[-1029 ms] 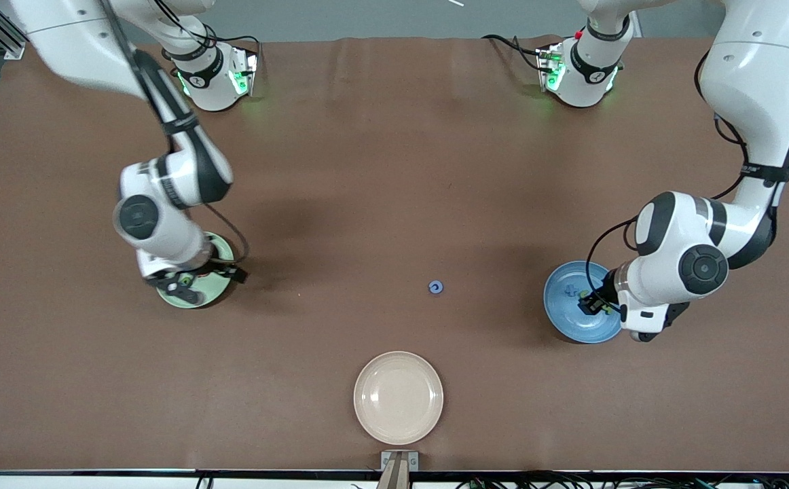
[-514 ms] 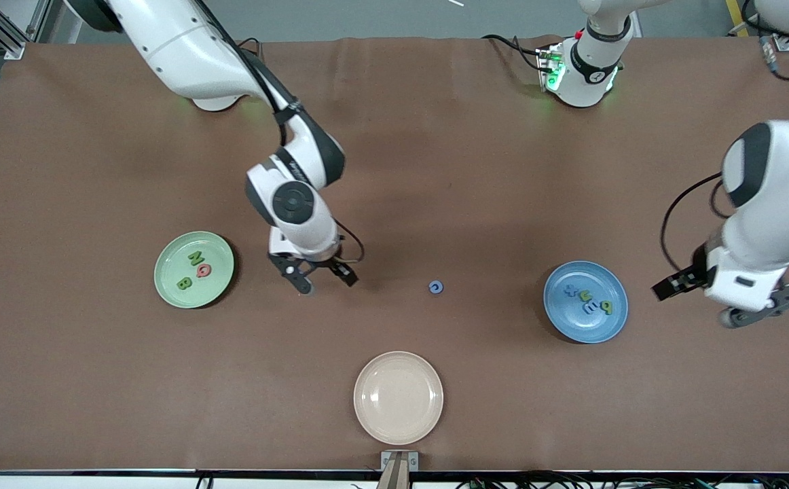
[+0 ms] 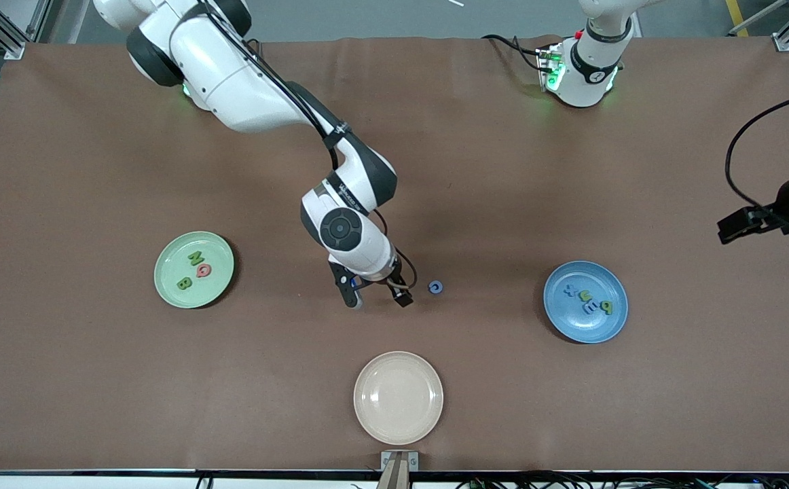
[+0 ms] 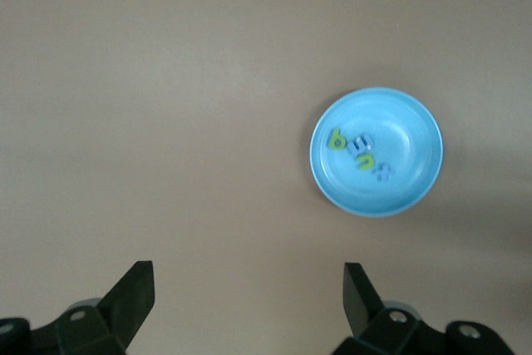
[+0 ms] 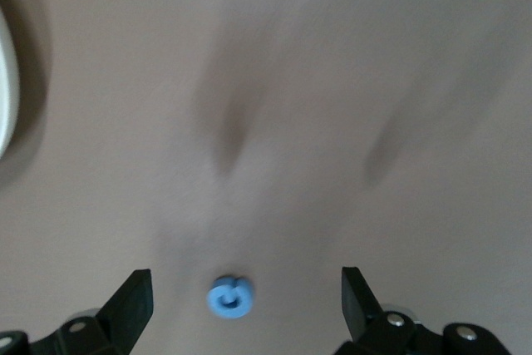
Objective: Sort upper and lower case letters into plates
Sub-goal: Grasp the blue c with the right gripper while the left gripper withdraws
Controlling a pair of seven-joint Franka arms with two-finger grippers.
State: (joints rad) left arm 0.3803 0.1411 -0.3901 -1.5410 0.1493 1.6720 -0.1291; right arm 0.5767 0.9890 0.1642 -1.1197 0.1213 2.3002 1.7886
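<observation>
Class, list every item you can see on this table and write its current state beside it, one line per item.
Green plate: holds three letters.
Blue plate: holds four letters.
Beige plate: empty, nearest the front camera.
Blue letter: loose on the table between the green and blue plates, not gripped.
Right hand: open, empty, beside the blue letter.
Left hand: open, empty, raised at the left arm's end of the table.

From my seat I read N, Q and B on the letter pieces [image 3: 193, 269] in the mint plate [image 3: 166, 276]; the blue plate [image 3: 571, 320] holds x, u, m, b. No labels legible elsewhere.
</observation>
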